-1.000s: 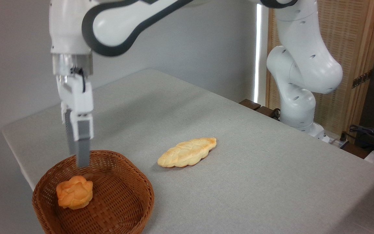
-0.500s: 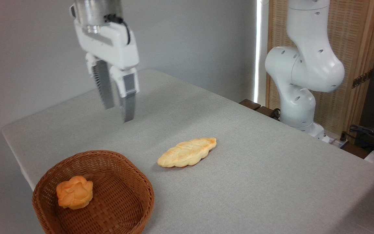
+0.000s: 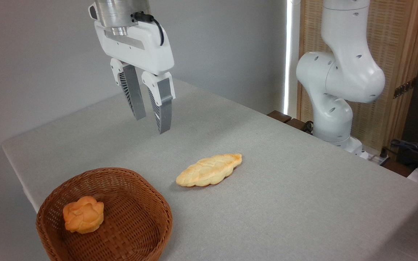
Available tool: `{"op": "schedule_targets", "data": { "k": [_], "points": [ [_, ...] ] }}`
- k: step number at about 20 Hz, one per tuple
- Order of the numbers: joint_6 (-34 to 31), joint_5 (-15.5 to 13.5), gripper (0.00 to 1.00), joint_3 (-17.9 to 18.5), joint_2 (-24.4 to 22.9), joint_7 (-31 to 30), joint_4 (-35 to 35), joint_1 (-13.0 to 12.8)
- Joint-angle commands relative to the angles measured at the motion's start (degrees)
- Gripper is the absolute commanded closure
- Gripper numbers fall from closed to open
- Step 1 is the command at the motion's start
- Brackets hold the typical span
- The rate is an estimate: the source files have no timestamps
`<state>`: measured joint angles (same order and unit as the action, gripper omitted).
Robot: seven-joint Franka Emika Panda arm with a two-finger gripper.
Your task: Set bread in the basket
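Camera view: bread (image 3: pixel 83 219) in the basket (image 3: pixel 136 188), whose near rim is cut off; jaws parted, empty.

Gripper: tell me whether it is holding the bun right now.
No, the gripper hangs empty and open above the table, while the bun lies inside the basket.

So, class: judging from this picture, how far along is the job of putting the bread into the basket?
Done: the bread lies inside the basket, touching nothing else. In hand: nothing; the pincer hangs open and empty above the table. Left: seemingly nothing, since the braided loaf outside on the table is not the target.
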<state>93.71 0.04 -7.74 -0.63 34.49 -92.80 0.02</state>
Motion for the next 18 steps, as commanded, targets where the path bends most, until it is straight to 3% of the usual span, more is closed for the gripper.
{"op": "schedule_targets", "data": {
  "k": [1,5,18],
  "points": [
    [-1.7,-1.4,0.0,3.5,0.0,2.6,1.4,-1.2],
    [-1.6,-3.6,0.0,6.8,-0.3,3.6,2.3,-1.4],
    [-3.4,-3.6,0.0,5.4,-0.5,3.3,2.4,-1.5]
  ]
}}
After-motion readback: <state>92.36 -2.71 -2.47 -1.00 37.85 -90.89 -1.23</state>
